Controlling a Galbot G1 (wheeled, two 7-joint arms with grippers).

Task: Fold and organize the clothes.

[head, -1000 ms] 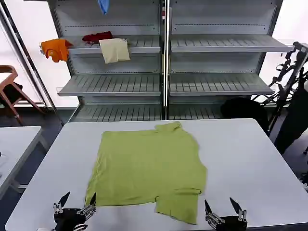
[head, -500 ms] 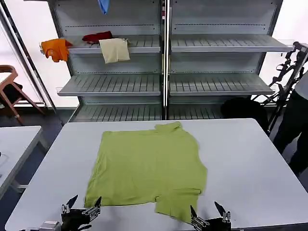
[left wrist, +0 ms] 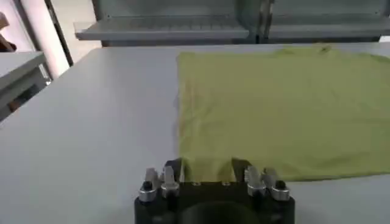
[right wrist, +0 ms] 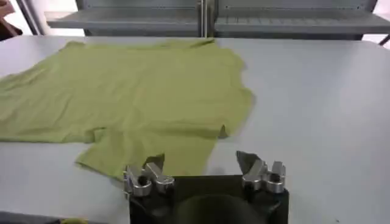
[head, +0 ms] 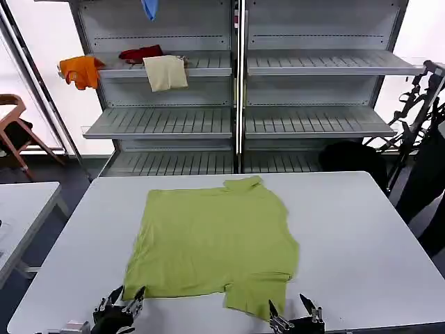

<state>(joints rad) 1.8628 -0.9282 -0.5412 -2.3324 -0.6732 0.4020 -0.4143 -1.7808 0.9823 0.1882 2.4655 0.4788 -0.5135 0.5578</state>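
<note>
1. The lime-green T-shirt (head: 215, 243) lies spread flat on the white table (head: 354, 236), roughly central and a little toward the robot's left, with its collar pointing to the right and one short sleeve reaching toward the near edge.
2. The left gripper (head: 124, 300) sits low at the table's near edge, right at the shirt's near-left hem corner. Its fingers are spread apart and hold nothing.
3. In the left wrist view, the left gripper (left wrist: 207, 173) has the shirt's hem (left wrist: 244, 173) lying between its two fingers; whether the fingertips actually touch the fabric cannot be told.
4. The right gripper (head: 292, 313) is at the near edge too, just beside the near sleeve (head: 254, 299). Its fingers are wide apart and empty.
5. In the right wrist view, the right gripper (right wrist: 204, 164) has one finger (right wrist: 152, 167) over or against the sleeve's edge and the other over bare table; contact cannot be confirmed.
6. Behind the table stands a grey metal shelving unit (head: 240, 76). On its upper-left shelf lie an orange garment (head: 81, 70), a dark red cloth (head: 140, 53) and a cream cloth (head: 165, 72) hanging over the shelf's front.
7. A blue item (head: 149, 8) hangs near the top of the shelving.
</note>
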